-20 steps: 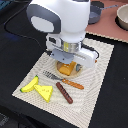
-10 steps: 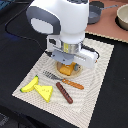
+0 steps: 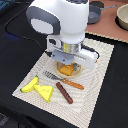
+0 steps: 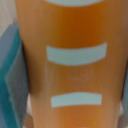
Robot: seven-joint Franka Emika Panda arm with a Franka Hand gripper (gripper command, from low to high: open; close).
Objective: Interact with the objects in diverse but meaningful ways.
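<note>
Robot arm down low over the bread on the mat

The tool sits right over the golden-brown bread (up close the bread fills the wrist view, orange with pale stripes), but I cannot tell if it is open or closed. On the striped mat lie a fork, a brown sausage, a yellow cheese wedge and a banana. A grey pan sits far back on the counter.
</note>
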